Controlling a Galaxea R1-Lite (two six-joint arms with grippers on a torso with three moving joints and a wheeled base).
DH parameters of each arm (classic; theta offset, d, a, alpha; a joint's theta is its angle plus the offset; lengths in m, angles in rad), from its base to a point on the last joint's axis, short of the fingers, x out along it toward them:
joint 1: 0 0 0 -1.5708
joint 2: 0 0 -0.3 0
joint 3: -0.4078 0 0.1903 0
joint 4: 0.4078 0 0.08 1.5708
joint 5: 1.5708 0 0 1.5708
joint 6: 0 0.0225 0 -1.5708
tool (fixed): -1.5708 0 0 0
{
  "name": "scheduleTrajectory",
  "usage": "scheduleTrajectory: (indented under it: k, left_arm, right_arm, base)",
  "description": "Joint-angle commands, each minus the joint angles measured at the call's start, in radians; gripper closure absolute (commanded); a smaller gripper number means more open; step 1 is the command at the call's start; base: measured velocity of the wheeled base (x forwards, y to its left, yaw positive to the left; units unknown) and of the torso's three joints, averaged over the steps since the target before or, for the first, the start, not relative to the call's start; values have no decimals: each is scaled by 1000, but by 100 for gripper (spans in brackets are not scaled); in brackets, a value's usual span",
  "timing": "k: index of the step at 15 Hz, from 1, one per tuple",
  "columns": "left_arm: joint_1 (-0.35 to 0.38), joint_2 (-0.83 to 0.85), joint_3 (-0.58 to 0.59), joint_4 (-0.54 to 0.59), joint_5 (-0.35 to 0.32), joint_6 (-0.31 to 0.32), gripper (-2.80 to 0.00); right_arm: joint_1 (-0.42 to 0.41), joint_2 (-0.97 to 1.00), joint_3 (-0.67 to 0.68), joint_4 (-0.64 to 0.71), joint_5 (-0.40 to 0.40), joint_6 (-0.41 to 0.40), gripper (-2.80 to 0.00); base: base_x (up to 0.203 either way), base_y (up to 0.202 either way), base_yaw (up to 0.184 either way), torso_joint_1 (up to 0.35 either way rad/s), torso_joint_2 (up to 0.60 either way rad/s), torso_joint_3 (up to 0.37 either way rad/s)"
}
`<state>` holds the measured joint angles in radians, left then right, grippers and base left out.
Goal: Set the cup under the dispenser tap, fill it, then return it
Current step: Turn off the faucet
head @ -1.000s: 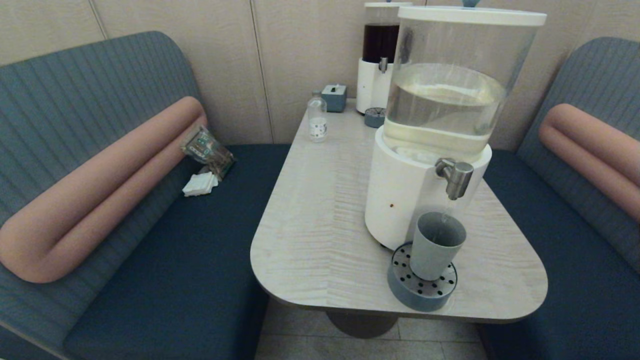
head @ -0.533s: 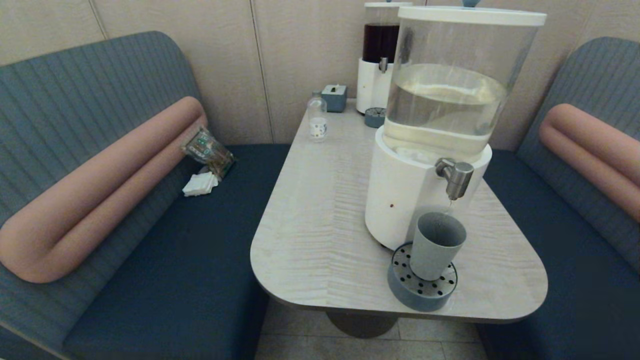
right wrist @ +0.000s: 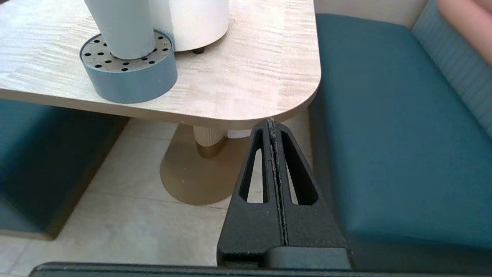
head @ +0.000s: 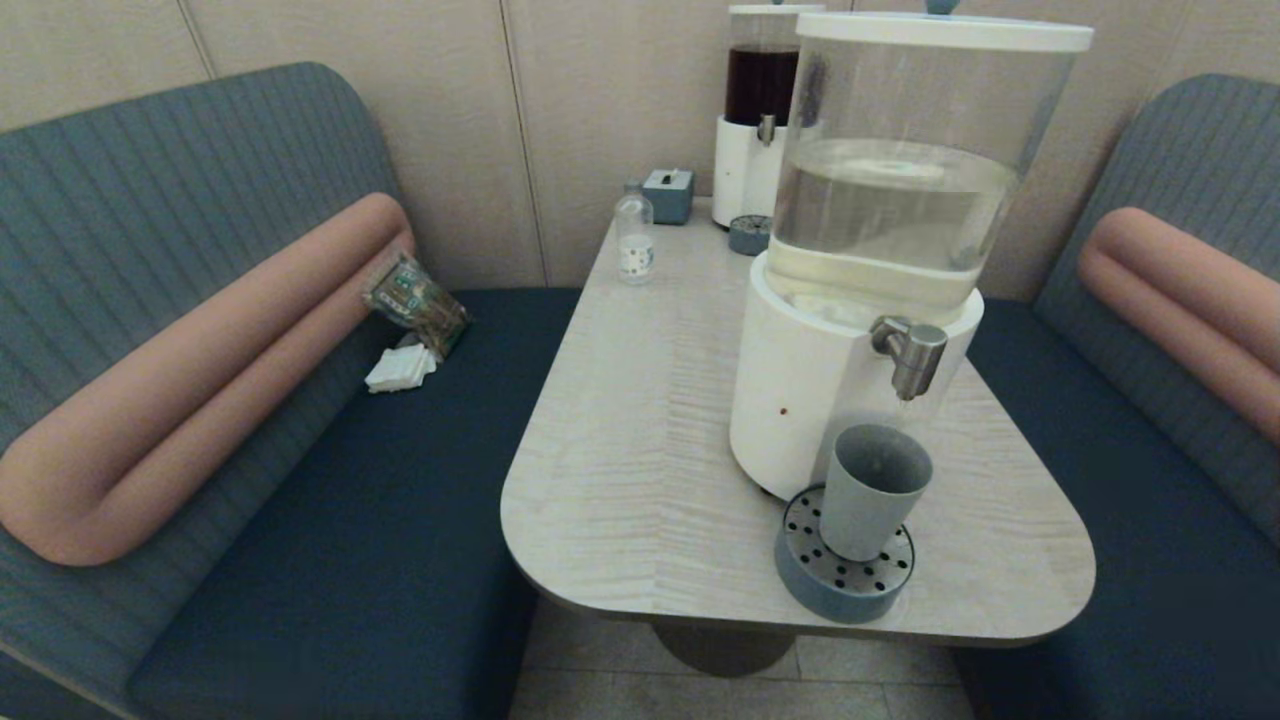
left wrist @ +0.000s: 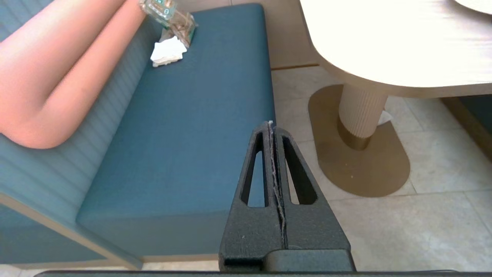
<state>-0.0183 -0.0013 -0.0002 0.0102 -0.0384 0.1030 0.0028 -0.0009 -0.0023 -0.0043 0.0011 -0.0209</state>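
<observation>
Both arms parked low, off the table edge. Left gripper (left wrist: 272, 127) pressed shut, empty, over bench and floor. Right gripper (right wrist: 271, 123) also clamped together, holding nothing, just below the table (head: 620, 420) corner. Cup (head: 872, 490) stands upright on drip tray (head: 830, 592), directly under tap (head: 910, 352), touching neither gripper. Likely light, stiff, smooth matte wall; heavier and spill-prone once full. Best grip: mid-wall from the side, kept level. Dispenser (head: 880, 200) behind; dark-liquid dispenser (head: 758, 110) farther back.
</observation>
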Motion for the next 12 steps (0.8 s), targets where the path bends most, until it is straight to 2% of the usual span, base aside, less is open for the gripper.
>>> scheduleTrajectory:
  k: [1, 5, 7, 9, 12]
  left_arm:
    - [0, -2, 0, 0, 0, -3, 0]
    - [0, -2, -8, 6, -4, 6, 0]
    - [0, 7, -82, 20, -23, 3, 0]
    - [0, 91, -262, 41, -65, -18, 0]
    - [-3, 400, -622, 22, -116, -128, 0]
  right_arm:
    - [0, 1, 2, -2, -1, 8, 0]
    - [0, 1, 2, -2, -1, 9, 0]
    - [0, 1, 2, -2, -1, 9, 0]
    - [0, 1, 2, -2, -1, 9, 0]
    - [0, 1, 2, -2, -1, 9, 0]
  base:
    - [0, 0, 0, 0, 0, 0]
    - [0, 0, 0, 0, 0, 0]
    - [61, 0, -1, -1, -2, 2]
    - [177, 0, -1, 13, -2, 7]
    - [25, 0, 0, 7, 4, -1]
